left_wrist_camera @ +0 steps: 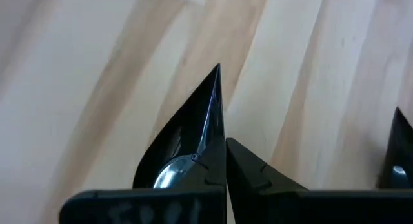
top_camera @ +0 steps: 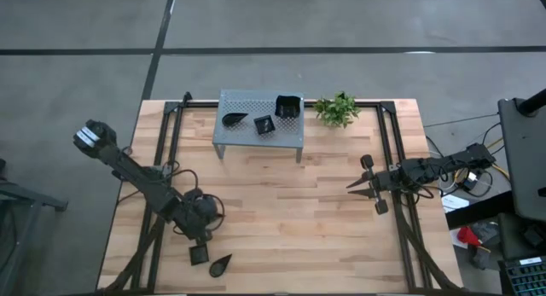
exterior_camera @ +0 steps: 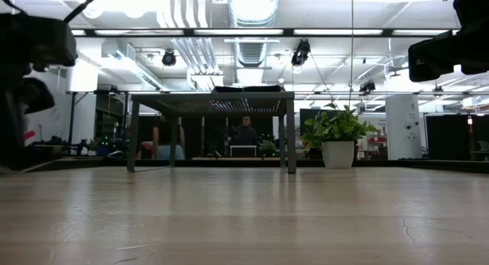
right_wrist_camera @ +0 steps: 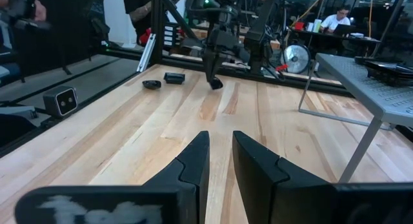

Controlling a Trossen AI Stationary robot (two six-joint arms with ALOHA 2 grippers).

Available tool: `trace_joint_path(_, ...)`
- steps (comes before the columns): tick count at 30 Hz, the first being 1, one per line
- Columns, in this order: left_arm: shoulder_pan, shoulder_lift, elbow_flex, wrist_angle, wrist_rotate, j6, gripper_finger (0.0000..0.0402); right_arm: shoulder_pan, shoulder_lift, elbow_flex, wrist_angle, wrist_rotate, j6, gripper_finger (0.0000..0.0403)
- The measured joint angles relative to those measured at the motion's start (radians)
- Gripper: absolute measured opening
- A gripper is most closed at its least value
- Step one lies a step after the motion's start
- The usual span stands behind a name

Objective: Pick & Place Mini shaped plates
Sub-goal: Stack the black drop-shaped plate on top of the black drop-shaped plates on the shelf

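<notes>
On the wooden table point(top_camera: 281, 202), the left gripper point(top_camera: 201, 232) sits low toward seven o'clock, just above two black plates lying on the wood there: a small square plate point(top_camera: 198, 255) and a leaf plate point(top_camera: 220, 264) beside it at its four o'clock. In the left wrist view a pointed leaf plate point(left_wrist_camera: 193, 130) lies right at the fingers point(left_wrist_camera: 258, 175); I cannot tell whether they are clenched on anything. The right gripper point(top_camera: 368, 187) waits at three o'clock, fingers spread and empty, well apart from every plate. At twelve o'clock the grey shelf point(top_camera: 239, 104) carries three more plates: a leaf one point(top_camera: 234, 119), a tiny square point(top_camera: 264, 124) and a larger square point(top_camera: 288, 107). A green plant point(top_camera: 336, 108) stands just beside the shelf.
</notes>
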Motion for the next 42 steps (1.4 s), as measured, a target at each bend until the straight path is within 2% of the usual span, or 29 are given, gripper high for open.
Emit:
trace_joint_path(4,0.000,0.000,0.033,-0.028,-0.071,0.028,0.0000,0.000,0.000,0.000,0.000,0.000,0.000,0.0063)
trace_joint_path(14,0.003,0.000,0.144,-0.053,-0.364,0.170,0.0000,0.000,0.000,0.000,0.000,0.000,0.000,0.0063)
trace_joint_path(19,0.058,0.000,0.220,-0.099,-0.483,0.198,0.0000,0.000,0.000,0.000,0.000,0.000,0.000,0.0063)
trace_joint_path(29,0.285,-0.014,0.318,-0.119,-0.496,0.393,0.0000,0.000,0.000,0.000,0.000,0.000,0.000,0.0063)
trace_joint_path(42,0.661,-0.070,0.430,-0.146,-0.489,0.662,0.0000,0.000,0.000,0.000,0.000,0.000,0.000,0.0063)
